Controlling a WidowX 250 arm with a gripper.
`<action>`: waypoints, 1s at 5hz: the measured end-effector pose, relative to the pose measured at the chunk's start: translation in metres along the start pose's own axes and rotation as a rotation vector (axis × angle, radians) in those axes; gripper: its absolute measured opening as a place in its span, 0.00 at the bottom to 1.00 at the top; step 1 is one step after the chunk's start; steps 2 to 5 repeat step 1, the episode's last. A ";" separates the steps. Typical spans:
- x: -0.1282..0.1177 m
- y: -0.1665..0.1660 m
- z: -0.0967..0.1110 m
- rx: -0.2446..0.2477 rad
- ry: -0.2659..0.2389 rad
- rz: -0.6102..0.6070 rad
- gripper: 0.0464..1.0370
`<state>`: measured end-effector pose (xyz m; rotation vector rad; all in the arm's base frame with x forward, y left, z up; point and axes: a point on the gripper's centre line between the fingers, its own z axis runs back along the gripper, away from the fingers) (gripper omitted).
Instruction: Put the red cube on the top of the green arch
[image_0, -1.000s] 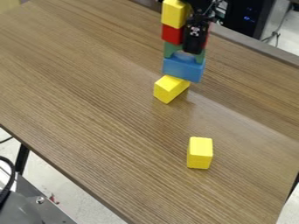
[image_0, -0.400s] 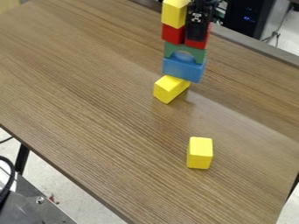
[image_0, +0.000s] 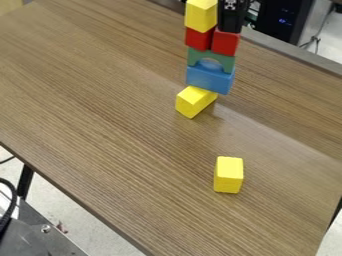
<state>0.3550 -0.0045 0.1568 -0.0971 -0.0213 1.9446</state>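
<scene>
The black gripper (image_0: 232, 15) is at the top edge, just above and behind the right-hand red cube (image_0: 225, 43); how its fingers stand is hidden. That cube rests on the right part of the green arch (image_0: 223, 60). A second red cube (image_0: 198, 39) sits on the arch's left part, under a yellow block (image_0: 201, 16). Beneath the arch is a blue block (image_0: 209, 78), which stands on a tilted yellow block (image_0: 195, 101).
Another yellow block (image_0: 228, 174) stands apart on the wooden table (image_0: 100, 100), toward the lower right. Dark equipment (image_0: 284, 19) is behind the table's far edge. A grey metal part (image_0: 41, 231) lies beyond the table at lower left.
The gripper has risen from in front of the stack toward the top edge, uncovering the right-hand red cube and the arch's right part. The blocks have stayed where they were.
</scene>
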 end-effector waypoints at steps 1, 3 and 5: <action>-0.001 0.003 0.007 -0.002 0.012 -0.005 0.96; -0.001 0.003 0.007 -0.002 0.012 -0.005 0.96; -0.001 0.003 0.007 -0.002 0.012 -0.005 0.96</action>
